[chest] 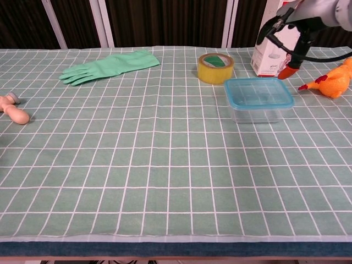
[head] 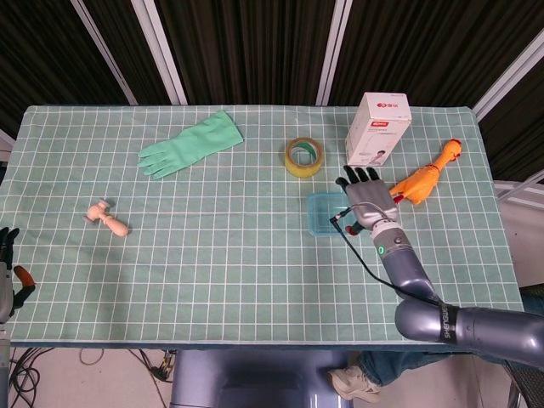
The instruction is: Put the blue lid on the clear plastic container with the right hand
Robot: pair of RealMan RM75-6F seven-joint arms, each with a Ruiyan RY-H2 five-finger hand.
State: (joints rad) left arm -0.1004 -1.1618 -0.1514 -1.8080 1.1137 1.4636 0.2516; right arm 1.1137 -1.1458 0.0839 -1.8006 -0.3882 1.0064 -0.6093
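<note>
A green checked tablecloth [head: 212,255] covers the table. The box [chest: 258,107] sits with its blue lid [chest: 257,91] on, just left of the right hand [head: 370,197], whose spread fingers [head: 360,176] hold nothing. The left hand [head: 7,270] rests off the cloth's left edge, its grip unclear

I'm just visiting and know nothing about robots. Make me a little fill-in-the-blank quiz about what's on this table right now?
1. The blue lid sits on the clear ____.
2. The right hand holds ____.
3. The roll of tape is ____ in colour.
4. The green ____ lies flat at the back left.

Missing words: container; nothing; yellow; glove
</note>
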